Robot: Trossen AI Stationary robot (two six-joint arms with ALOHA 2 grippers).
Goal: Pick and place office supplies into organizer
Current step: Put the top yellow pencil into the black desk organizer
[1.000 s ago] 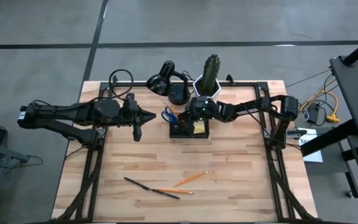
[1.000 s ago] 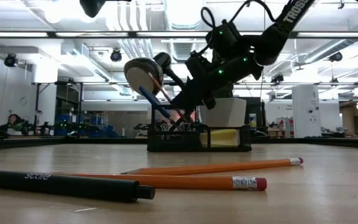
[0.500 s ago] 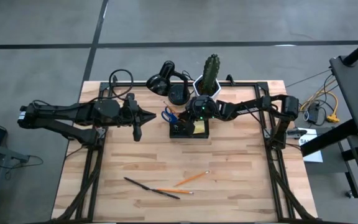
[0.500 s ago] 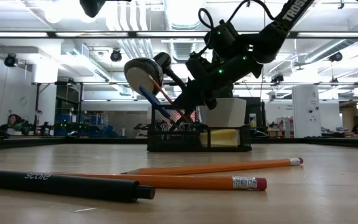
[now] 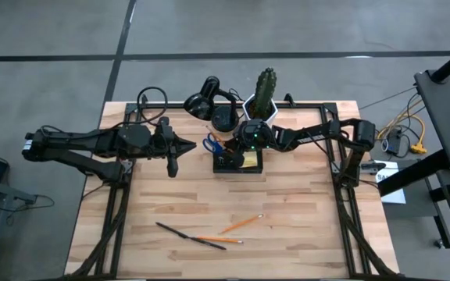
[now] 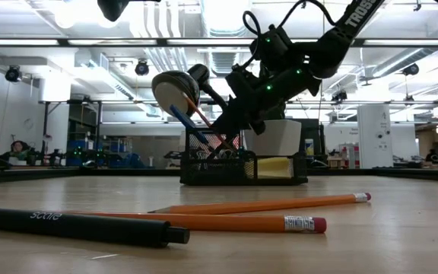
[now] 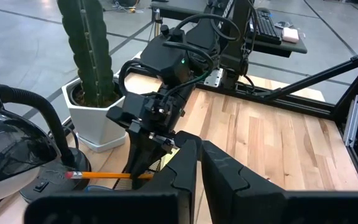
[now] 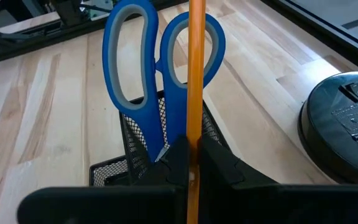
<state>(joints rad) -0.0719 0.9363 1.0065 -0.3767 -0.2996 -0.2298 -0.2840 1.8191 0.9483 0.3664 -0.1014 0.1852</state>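
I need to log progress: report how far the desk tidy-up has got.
Done: the blue-handled scissors and yellow sticky pad sit in the black organizer. In hand: the right hand is shut on an orange pencil, holding it still over the organizer. Left: two orange pencils and a dark pen lie on the table. The left hand waits, shut.

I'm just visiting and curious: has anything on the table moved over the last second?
Nothing visibly changed. The right gripper stays shut on an orange pencil over the organizer, beside the scissors. The left gripper stays shut and empty.
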